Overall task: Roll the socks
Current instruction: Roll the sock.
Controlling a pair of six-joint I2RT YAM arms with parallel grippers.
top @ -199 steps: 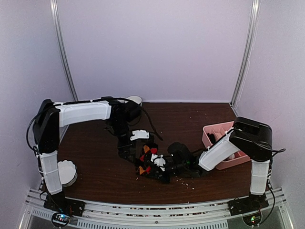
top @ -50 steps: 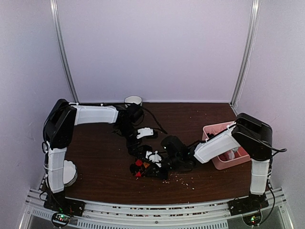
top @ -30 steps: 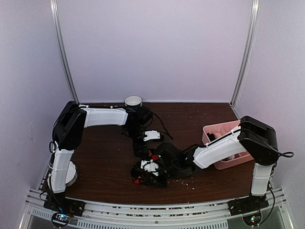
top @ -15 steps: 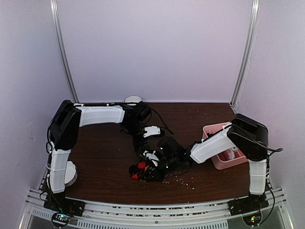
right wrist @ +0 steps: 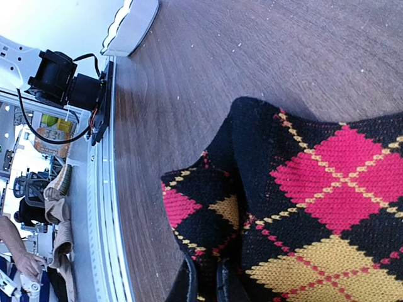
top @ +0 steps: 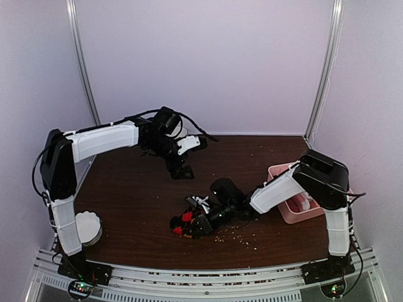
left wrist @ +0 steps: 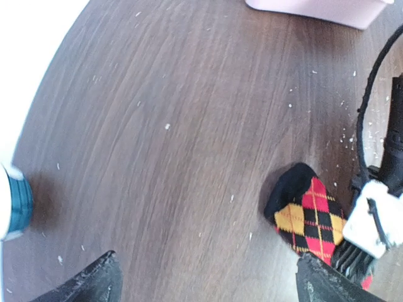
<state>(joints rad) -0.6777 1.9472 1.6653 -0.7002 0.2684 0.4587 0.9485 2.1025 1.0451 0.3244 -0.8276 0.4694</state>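
Currently argyle sock (right wrist: pixel 302 207) pinched in right jaws; left jaws clear.

Argyle sock (right wrist: pixel 340 182): black ground, red and yellow diamonds, thin dotted cross-lines in yellow and red. Table (left wrist: pixel 189 126): dark brown wood grain, scattered pale specks. Bin (top: pixel 291 214): pink. Scalloped bowl (top: pixel 89 228): white. Left arm (top: pixel 104 139): white shells, black joints.
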